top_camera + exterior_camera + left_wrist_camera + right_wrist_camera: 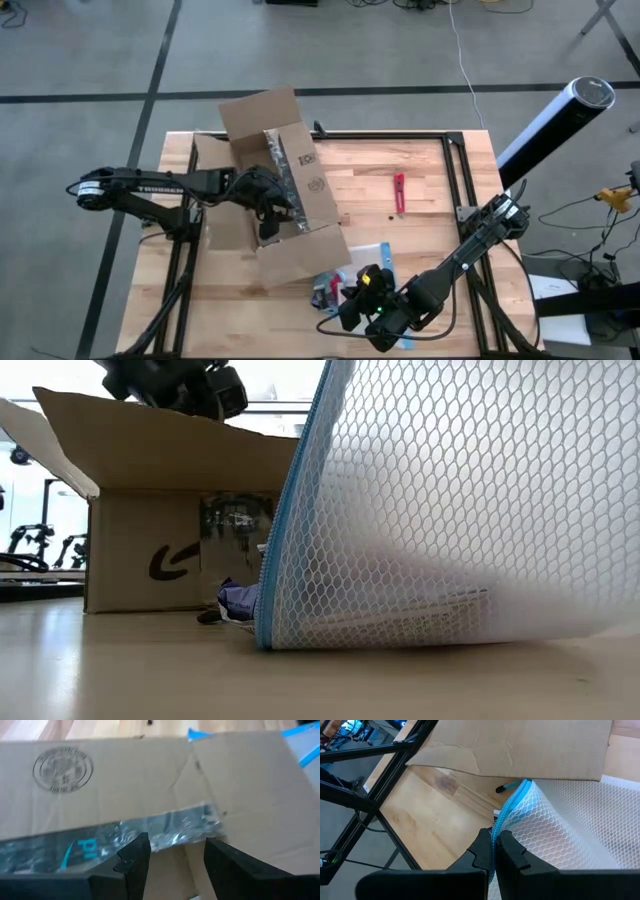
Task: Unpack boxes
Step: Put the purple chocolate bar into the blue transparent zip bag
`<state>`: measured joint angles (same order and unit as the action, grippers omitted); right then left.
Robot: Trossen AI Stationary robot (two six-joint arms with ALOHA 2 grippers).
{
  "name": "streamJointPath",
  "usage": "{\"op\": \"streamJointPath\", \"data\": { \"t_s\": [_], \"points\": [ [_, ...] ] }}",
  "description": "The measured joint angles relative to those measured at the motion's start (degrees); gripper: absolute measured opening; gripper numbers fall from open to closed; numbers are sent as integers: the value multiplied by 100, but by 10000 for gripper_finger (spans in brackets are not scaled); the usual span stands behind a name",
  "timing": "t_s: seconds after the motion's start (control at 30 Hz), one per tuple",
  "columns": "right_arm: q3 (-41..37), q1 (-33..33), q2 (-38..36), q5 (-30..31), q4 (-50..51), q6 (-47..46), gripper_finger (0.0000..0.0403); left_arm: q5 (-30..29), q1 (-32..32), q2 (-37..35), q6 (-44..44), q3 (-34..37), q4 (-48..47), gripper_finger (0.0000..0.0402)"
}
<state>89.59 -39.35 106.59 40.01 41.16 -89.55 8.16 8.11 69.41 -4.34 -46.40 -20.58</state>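
Note:
The brown cardboard box (pixel 285 190) lies open at the table's centre left, flaps spread, its base on the wood (pixel 160 565). My left gripper (pixel 268 218) hangs open inside the box, over a shiny taped flap (pixel 150 832), its fingertips (pixel 172 857) on either side of the tape's edge. Near the front edge my right gripper (pixel 352 300) is shut on a white mesh pouch with a blue edge (pixel 460 510). The pouch fills the low view. My right gripper pinches the pouch's blue edge (pixel 506 815) between its two fingers, which lie along that edge. The fingers come from the table's right, slanting down. The pouch stands raised on its side, with its lower edge (pixel 420 642) on the table.
A small red tool (pixel 399 192) lies on the wood right of the box. Small dark and purple items (pixel 326 290) sit by the box's near flap, next to the pouch. A black frame (pixel 455 170) runs along the table's far and right sides.

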Motion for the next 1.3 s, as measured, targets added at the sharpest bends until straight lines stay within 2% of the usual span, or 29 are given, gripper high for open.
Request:
{"op": "streamJointPath", "data": {
  "t_s": [0.33,0.53,0.7,0.9,1.07,1.2,1.3],
  "points": [
    [0,1,1,0,0,1,0,-26,477,208,-125,705,171,149],
    [1,1,1,0,1,1,0,-25,655,797,-114,618,1017,137],
    [-1,1,0,-2,-1,1,0,0,650,1117,-87,118,1173,126],
    [-1,1,1,0,-1,1,0,-38,654,960,208,-664,1155,116],
    [1,0,1,0,3,1,0,-294,656,918,693,-1485,1088,119],
    [-1,0,-1,-1,2,1,0,-294,659,917,811,-2031,572,128],
    [-1,0,1,-1,3,-1,0,-92,659,916,817,-2400,-342,134]
  ]
}}
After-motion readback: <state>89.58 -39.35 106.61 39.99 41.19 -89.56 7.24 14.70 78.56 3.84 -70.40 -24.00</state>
